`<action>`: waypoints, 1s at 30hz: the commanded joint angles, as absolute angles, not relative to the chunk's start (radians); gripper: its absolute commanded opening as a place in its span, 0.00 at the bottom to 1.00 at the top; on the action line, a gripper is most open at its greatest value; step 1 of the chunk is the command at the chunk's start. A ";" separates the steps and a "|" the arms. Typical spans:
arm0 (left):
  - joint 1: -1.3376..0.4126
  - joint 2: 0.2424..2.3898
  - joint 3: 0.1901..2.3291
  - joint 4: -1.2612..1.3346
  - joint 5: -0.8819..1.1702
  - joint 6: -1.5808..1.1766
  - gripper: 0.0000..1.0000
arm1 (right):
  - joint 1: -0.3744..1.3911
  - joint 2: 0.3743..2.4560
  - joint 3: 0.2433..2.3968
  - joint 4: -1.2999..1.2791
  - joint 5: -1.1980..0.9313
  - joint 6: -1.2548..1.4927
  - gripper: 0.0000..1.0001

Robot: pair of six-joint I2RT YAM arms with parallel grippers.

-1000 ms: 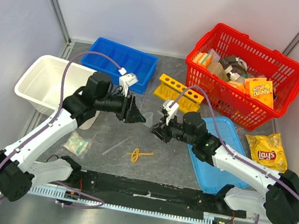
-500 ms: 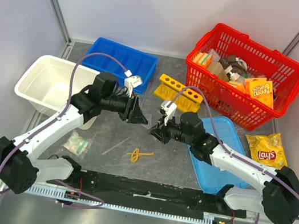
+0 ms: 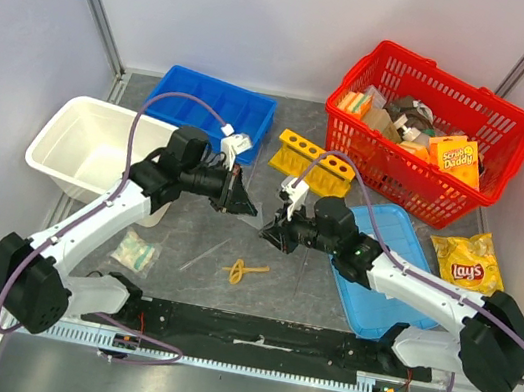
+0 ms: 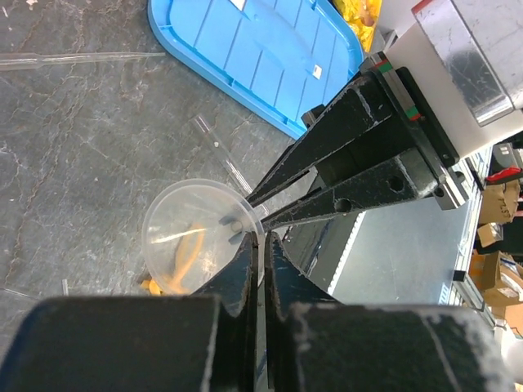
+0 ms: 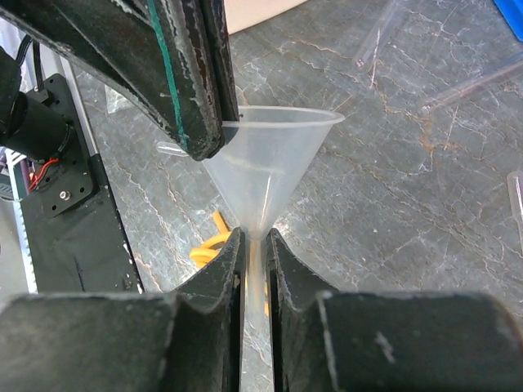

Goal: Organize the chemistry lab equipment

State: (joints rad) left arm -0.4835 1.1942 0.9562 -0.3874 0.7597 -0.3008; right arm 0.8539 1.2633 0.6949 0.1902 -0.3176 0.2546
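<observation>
left claw (image 4: 260, 239): pinching funnel (image 5: 278, 147) rim | right claw (image 5: 255, 237): clamping stem

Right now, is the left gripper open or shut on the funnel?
Shut on it. The left gripper pinches the clear funnel at its rim; the right gripper clamps the stem.

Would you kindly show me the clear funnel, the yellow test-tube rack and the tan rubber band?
clear funnel (image 5: 274, 159): right wrist view, cone wall.
yellow test-tube rack (image 3: 315, 162): top external view, holed top face.
tan rubber band (image 3: 241, 272): top external view, its middle.
</observation>
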 commanded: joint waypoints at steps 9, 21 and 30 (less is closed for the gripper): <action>-0.483 1.102 1.091 -0.469 0.536 -0.290 0.02 | 0.854 1.112 0.782 0.075 -0.111 0.341 0.57; -0.450 1.028 1.285 -0.661 -0.395 -0.221 0.02 | 0.856 0.902 0.782 -0.046 0.043 0.336 0.98; -0.100 1.081 1.198 -0.680 -0.445 -0.288 0.02 | 0.854 0.881 0.776 -0.090 0.041 0.319 0.98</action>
State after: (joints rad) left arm -0.2317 1.0779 1.2488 -0.6720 -0.4080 -0.2592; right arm 0.8547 0.9066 0.7616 -0.0708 0.0227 0.3401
